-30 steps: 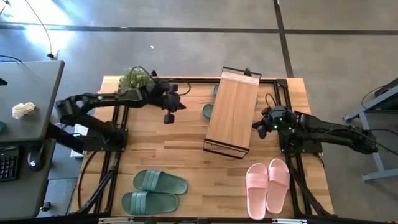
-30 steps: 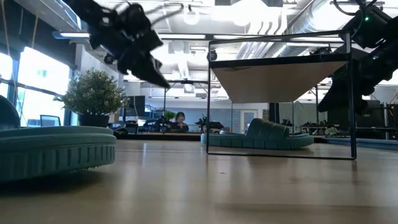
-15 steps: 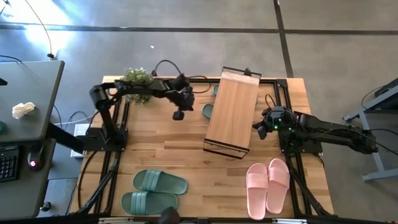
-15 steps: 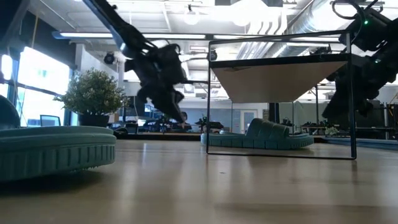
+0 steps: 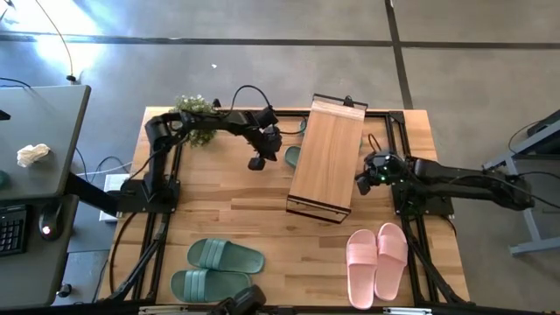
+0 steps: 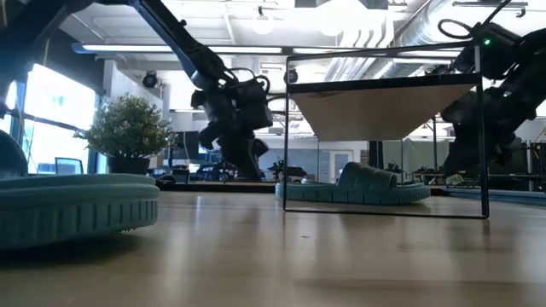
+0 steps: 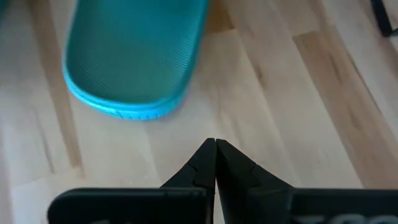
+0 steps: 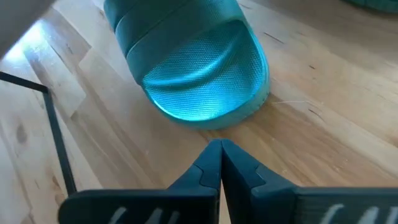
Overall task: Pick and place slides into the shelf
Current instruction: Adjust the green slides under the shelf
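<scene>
- The left end effector (image 5: 255, 163) hangs over the far part of the wooden bench (image 5: 219, 219), just beside the left side of the shelf (image 5: 325, 157). Its two fingers are pressed together and hold nothing.
- In the left wrist view the closed finger tips (image 7: 214, 147) point at the bare bench, and the rounded end of a green slide (image 7: 134, 59) lies a little ahead of them, not touching.
- The right end effector (image 5: 360, 183) is at the right side of the shelf, close to its frame. Its fingers are also clenched and empty.
- In the right wrist view a green slide (image 8: 189, 68) lies on the bench just in front of the closed tips, with its strap toward the far end.
- The shelf stands a bit turned on the bench, between the two arms. From the low view one green slide (image 6: 358, 186) lies under the shelf top, inside the dark frame.
- One green pair (image 5: 217, 269) lies at the near left part of the bench, side by side and well apart from the shelf.
- The pink pair (image 5: 377, 261) lies at the near right part, the two slides touching each other.
- A small potted plant (image 5: 194, 115) stands at the far left corner of the bench.
</scene>
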`<move>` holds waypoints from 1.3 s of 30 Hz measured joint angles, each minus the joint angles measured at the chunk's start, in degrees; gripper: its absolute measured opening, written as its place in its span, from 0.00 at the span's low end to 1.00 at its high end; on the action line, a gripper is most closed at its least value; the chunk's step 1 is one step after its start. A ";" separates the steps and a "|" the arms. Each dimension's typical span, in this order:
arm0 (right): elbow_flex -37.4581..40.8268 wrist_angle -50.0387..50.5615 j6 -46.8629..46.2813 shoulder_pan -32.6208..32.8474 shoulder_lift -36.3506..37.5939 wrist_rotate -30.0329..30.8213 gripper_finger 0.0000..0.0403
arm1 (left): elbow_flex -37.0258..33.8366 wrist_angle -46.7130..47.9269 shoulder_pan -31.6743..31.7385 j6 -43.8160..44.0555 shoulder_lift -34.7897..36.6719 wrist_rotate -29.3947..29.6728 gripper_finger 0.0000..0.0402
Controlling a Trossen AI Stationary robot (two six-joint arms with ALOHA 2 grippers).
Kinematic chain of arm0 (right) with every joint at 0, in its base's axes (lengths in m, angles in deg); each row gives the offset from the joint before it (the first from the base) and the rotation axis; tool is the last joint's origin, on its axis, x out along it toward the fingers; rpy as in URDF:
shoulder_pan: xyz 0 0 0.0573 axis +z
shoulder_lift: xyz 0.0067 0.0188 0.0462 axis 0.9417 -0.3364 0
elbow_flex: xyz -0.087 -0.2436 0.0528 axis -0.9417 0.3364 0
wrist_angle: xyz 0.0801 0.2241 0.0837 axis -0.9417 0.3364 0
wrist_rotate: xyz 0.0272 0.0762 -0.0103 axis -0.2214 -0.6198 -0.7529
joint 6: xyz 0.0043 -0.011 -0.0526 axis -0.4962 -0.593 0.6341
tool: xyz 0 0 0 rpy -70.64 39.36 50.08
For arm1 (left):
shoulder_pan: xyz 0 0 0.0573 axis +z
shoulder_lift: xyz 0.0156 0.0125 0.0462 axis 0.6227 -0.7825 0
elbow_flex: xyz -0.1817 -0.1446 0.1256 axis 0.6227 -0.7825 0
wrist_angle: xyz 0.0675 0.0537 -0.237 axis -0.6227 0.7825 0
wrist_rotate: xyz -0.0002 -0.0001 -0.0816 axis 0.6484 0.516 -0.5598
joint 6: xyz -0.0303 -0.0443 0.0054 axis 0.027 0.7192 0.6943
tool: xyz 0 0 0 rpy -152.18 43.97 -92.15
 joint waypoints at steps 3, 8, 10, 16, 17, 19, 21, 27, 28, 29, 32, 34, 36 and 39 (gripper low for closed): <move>0.00 -1.85 1.06 0.00 -2.44 -0.04 0.00 | 0.47 0.53 0.07 0.00 -0.42 0.12 0.00; -0.02 -6.41 4.92 0.01 -4.97 0.27 0.00 | 0.57 0.22 0.55 -0.60 -0.36 0.09 0.00; -0.02 -6.19 6.91 0.01 -5.89 1.18 0.00 | 0.58 0.16 0.48 -0.66 -0.36 0.00 0.00; -0.02 -5.95 11.02 0.01 -8.25 2.79 0.00 | 0.58 0.13 0.48 -0.63 -0.36 0.02 0.00; -0.02 -6.08 11.19 0.01 -8.50 3.00 0.00 | 0.58 -0.09 0.48 -0.63 -0.36 0.04 0.00; 0.00 -6.20 12.01 0.12 -8.82 3.00 0.00 | 0.58 -0.78 0.44 -0.54 -0.76 0.30 0.00; 1.24 -8.62 12.41 0.93 -8.92 3.00 0.00 | 0.49 -0.83 0.44 -0.22 -1.09 0.82 0.00; 9.54 -22.88 8.16 6.25 -8.87 6.74 0.00 | 0.53 -1.36 0.44 -0.01 -1.02 1.03 0.00; 10.10 -24.82 7.97 7.10 -8.85 8.42 0.00 | 0.53 -1.47 0.44 0.02 -1.02 1.04 0.00; 10.55 -26.01 8.45 7.90 -8.85 10.04 0.00 | 0.53 -1.53 0.44 0.02 -1.02 1.05 0.00; 11.19 -26.50 9.38 9.73 -8.85 12.45 0.00 | 0.53 -1.55 0.44 0.00 -1.00 1.09 0.00; 11.39 -26.19 9.09 10.72 -8.90 12.50 0.00 | 0.53 -1.54 0.44 0.04 -1.00 1.22 0.00; 11.37 -26.44 9.44 11.52 -8.94 12.61 0.00 | 0.53 -1.71 0.44 0.36 -1.00 1.26 0.00; 11.37 -27.72 10.48 12.11 -8.93 13.52 0.00 | 0.53 -2.12 0.44 1.37 -1.02 1.27 0.00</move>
